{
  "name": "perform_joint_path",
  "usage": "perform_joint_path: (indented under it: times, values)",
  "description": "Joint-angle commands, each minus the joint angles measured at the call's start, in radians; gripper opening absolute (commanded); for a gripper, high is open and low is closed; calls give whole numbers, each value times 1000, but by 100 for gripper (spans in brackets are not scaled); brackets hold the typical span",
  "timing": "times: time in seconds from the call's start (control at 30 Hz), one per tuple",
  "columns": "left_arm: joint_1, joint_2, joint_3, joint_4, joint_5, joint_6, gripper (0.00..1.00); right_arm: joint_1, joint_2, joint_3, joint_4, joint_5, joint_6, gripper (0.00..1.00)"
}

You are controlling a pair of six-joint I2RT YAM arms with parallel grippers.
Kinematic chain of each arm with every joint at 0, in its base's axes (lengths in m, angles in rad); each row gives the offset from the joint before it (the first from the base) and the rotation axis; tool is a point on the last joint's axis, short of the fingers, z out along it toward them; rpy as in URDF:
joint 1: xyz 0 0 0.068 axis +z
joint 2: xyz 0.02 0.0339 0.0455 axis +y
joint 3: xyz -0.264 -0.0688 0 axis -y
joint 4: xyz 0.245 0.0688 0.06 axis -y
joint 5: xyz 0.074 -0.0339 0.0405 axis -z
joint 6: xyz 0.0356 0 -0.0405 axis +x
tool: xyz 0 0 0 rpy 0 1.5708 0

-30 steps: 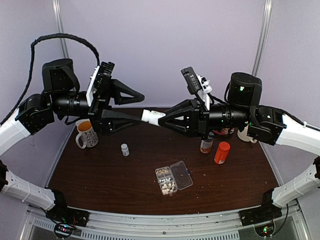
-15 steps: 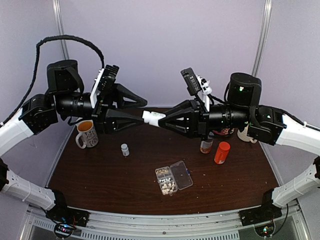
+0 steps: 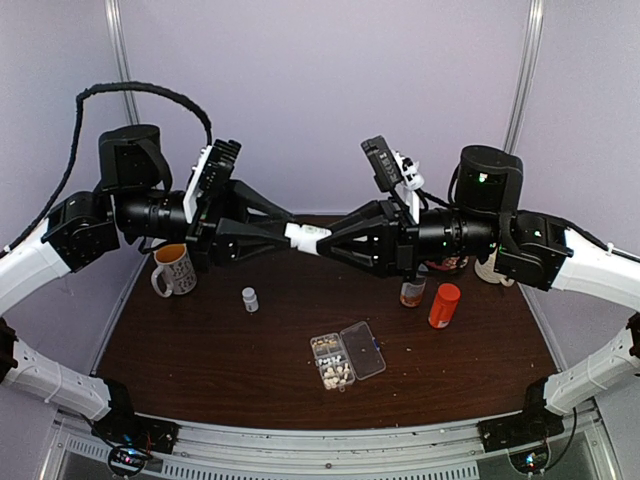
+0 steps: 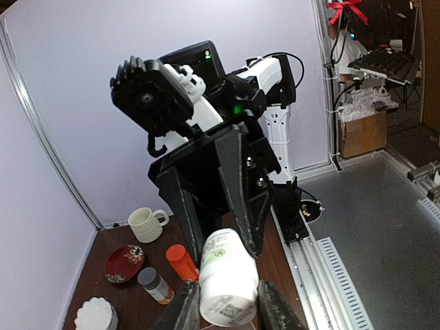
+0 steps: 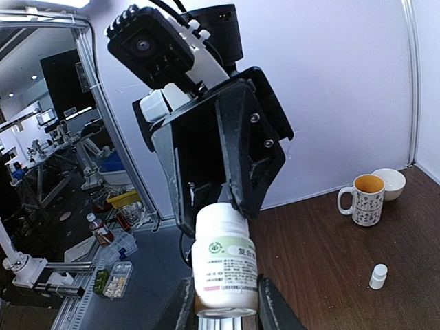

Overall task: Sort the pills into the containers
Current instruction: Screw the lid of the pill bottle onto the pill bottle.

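Top external: white bottle (image 3: 304,235) is pinched by right gripper (image 3: 320,239). Left gripper (image 3: 289,232) is set around its cap, grip undetermined. Pills (image 3: 336,370) and containers (image 3: 321,347) are noted below both, mid-table (image 3: 200,350), away from the edges.

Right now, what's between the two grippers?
A white bottle: the right gripper holds it, the left gripper flanks its other end. Top view shows it.

Soft, even indoor light, sharp focus; wrist views bulge toward their edges.
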Motion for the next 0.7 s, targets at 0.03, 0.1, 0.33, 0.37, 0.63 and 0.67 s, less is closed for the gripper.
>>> perform_joint_path:
  times: [0.03,0.1,0.33,0.37,0.63,0.67]
  values:
    - [-5,-22,-11,44,7,21,21,-5,-1,29,30,6,6,0]
    - [-5,-23,-13,42,-6,21,24,-4,3,30,30,3,16,0]
    - [-12,-13,-1,6,1,43,48,-4,15,40,57,0,37,0]
    - [-12,-12,-1,5,2,45,46,-4,15,40,58,0,37,0]
    - [-13,-19,-3,-13,-10,67,16,-6,21,41,54,3,32,0]
    - [-12,-20,-3,-15,-15,67,14,-6,23,41,55,3,35,0]
